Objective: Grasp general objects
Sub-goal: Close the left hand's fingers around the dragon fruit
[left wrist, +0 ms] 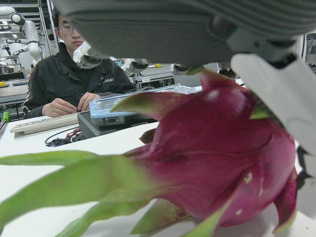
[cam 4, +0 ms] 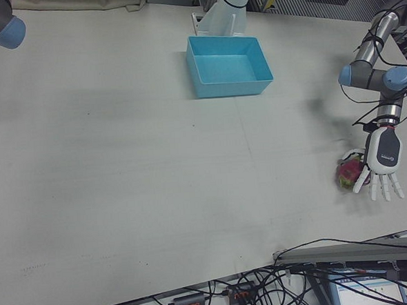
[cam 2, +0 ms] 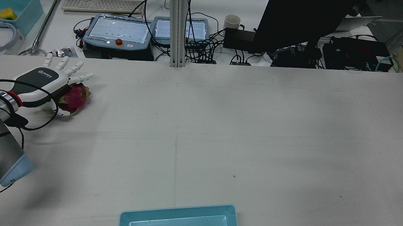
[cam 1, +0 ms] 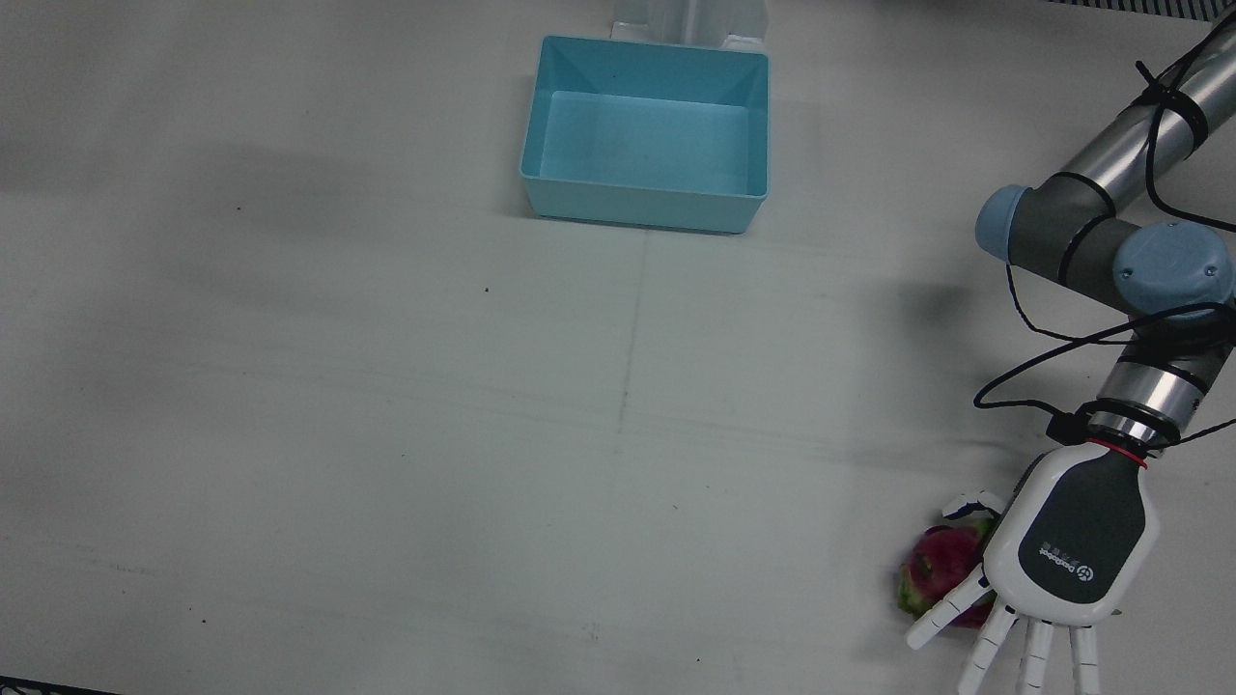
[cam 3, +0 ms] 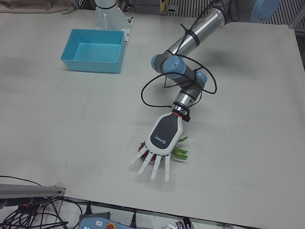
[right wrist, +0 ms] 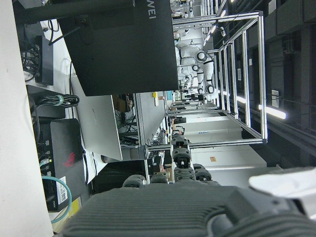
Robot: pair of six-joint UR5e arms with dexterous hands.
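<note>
A magenta dragon fruit [cam 1: 937, 565] with green scales lies on the white table near its front edge, on my left arm's side. My left hand [cam 1: 1072, 545] hovers palm down right over it, fingers stretched out and spread past the fruit, the thumb on its other side. The hand holds nothing. The rear view shows the same hand [cam 2: 42, 82] over the fruit [cam 2: 74, 97]. The left hand view is filled by the fruit [left wrist: 222, 148] just under the palm. Of my right hand, the dark palm [right wrist: 197, 212], outstretched fingers and part of the thumb show, in its own view.
A light blue bin [cam 1: 647, 203] stands empty at the table's robot side, near the middle. The left arm's cable loops above the wrist [cam 1: 1053, 347]. An operator sits at a desk with a keyboard [cam 2: 100, 4] beyond the table's far edge.
</note>
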